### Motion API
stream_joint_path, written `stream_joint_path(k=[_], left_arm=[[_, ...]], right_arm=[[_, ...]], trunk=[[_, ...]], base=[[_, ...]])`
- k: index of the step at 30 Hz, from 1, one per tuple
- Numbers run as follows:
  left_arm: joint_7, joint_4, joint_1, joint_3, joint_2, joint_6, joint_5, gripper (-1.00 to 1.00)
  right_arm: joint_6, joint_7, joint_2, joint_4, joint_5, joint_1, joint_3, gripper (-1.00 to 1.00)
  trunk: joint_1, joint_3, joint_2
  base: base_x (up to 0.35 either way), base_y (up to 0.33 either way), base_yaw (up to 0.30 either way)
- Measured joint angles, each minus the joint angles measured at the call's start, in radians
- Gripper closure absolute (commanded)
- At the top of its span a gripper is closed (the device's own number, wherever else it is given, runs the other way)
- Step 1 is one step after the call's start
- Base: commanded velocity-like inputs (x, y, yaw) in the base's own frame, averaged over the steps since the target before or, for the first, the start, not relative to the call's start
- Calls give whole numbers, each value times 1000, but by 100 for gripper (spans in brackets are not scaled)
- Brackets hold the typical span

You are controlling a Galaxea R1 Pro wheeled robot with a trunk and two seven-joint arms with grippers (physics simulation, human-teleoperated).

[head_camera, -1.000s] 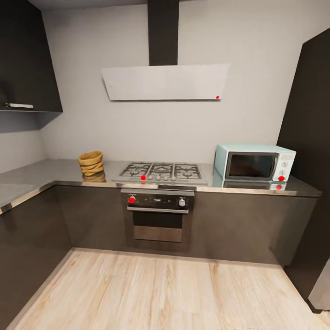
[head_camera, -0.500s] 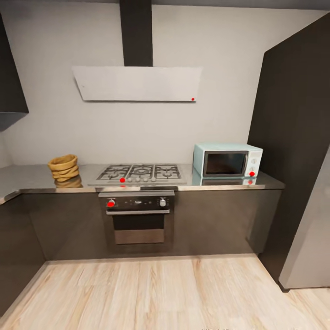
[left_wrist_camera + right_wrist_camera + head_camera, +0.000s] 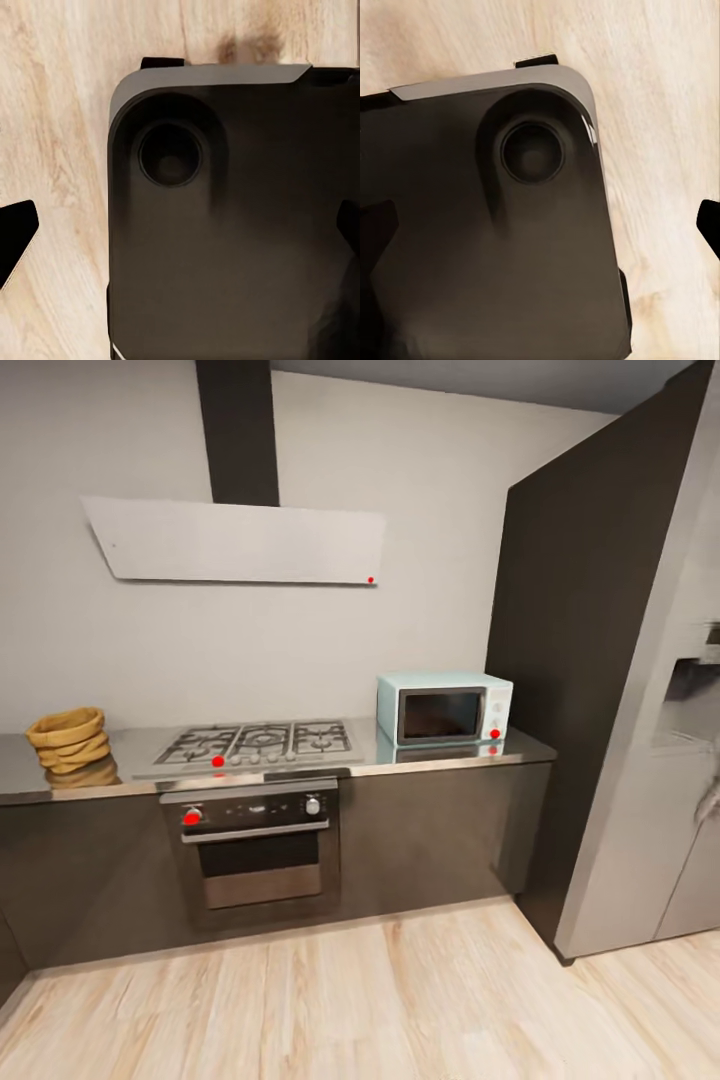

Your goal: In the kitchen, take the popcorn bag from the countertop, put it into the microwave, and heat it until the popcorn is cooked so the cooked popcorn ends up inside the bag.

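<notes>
head view faces the countertop (image 3: 440,752) from afar, wrist views aim down at wood floor (image 3: 52,112)

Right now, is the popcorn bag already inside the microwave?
No, the popcorn bag sits on the countertop left of the gas hob, far from the microwave.

Gas hob (image 3: 255,743) above built-in oven (image 3: 258,842), white hood (image 3: 240,542), steel fridge (image 3: 660,790), wooden floor (image 3: 350,1000).

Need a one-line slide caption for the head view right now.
Popcorn bag sits on the countertop left of the gas hob; the mint microwave stands shut at its right.
</notes>
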Motion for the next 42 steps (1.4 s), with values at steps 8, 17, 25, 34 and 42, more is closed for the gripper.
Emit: stream_joint_path(k=[8, 17, 25, 34, 42], left_arm=[[0, 0, 0, 0, 0, 0, 0, -100], [0, 0, 0, 0, 0, 0, 0, -100], [0, 0, 0, 0, 0, 0, 1, -100], [0, 0, 0, 0, -3, 0, 46, -100], [0, 0, 0, 0, -4, 1, 50, -100]], right_arm=[[2, 5, 2, 1, 18, 0, 5, -100], [1, 6, 5, 1, 97, 0, 6, -100], [1, 6, 5, 1, 98, 0, 6, -100], [1, 6, 6, 1, 98, 0, 6, -100], [3, 6, 6, 1, 97, 0, 6, -100]], trunk=[[0, 4, 0], [0, 8, 0], [0, 12, 0], [0, 16, 0], [0, 20, 0]], base=[[0, 0, -290], [0, 0, -290], [0, 0, -290], [0, 0, -290], [0, 0, -289]])
